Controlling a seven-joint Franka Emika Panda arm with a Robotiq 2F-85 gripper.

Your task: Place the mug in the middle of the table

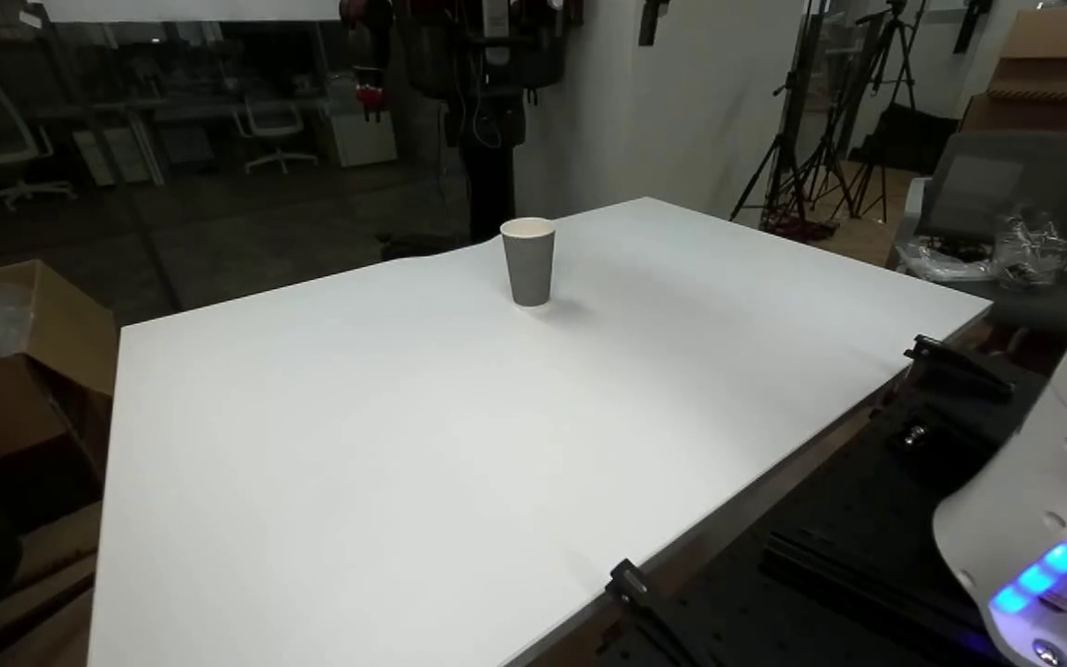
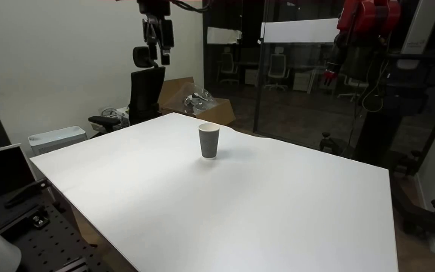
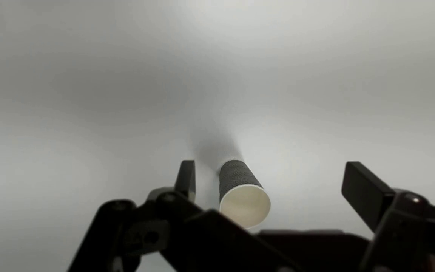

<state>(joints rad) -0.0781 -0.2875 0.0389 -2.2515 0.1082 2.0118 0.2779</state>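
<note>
The mug (image 1: 530, 269) is a small grey tapered cup with a white rim. It stands upright on the white table (image 1: 357, 445), towards the far edge in that exterior view. It also stands upright (image 2: 209, 142) in an exterior view with more of the table (image 2: 278, 211) in front of it. My gripper (image 2: 159, 56) hangs high above the table, apart from the mug. In the wrist view my gripper (image 3: 269, 177) is open and empty. The mug (image 3: 235, 175) shows between the fingers, nearer the left finger and well below; its rim is partly hidden by the gripper.
Black clamps (image 1: 631, 585) hold the near table edge beside the black mounting board (image 2: 51, 241) and the white arm base (image 1: 1034, 519). Open cardboard boxes (image 1: 75, 324), a black chair (image 2: 145, 90) and a red and black robot (image 2: 370, 19) stand beyond the table.
</note>
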